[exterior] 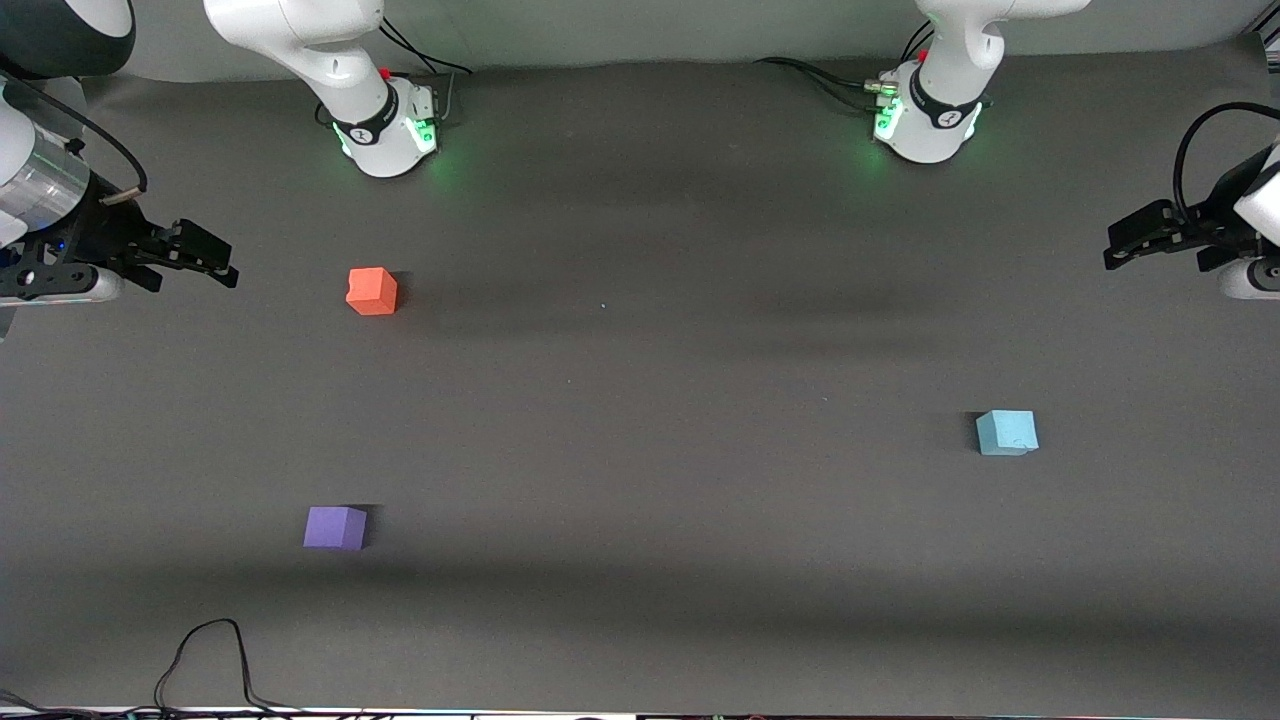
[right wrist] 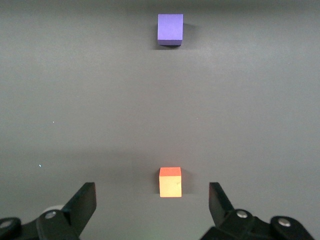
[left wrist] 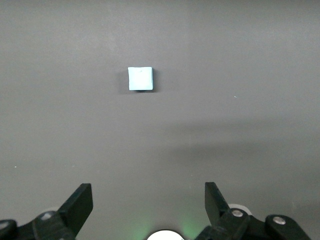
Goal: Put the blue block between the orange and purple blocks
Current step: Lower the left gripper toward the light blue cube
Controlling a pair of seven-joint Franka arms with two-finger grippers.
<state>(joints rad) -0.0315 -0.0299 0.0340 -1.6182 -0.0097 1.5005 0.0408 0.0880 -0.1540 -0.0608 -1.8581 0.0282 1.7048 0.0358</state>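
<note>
Here, left gripper (left wrist: 147,210) fingers (left wrist: 77,205) spread wide with nothing between them, hanging in the air at the left arm's end of the surface (exterior: 640,400), blue block (left wrist: 140,78) in its wrist view well clear of the fingertips. Right gripper (right wrist: 152,207) fingers (right wrist: 82,202) likewise wide apart and empty, up at the right arm's end, over bare mat near the orange block (right wrist: 170,182). Orange block (exterior: 372,291) and purple block (exterior: 335,527) toward the right arm's end, well apart, purple nearer the front camera, open dark mat between them. Blue block (exterior: 1006,432) alone toward the left arm's end, well apart from both. Plain dark grey covering throughout, faintly creased. Loose black cable (exterior: 205,660) looping in at the edge nearest the front camera.
</note>
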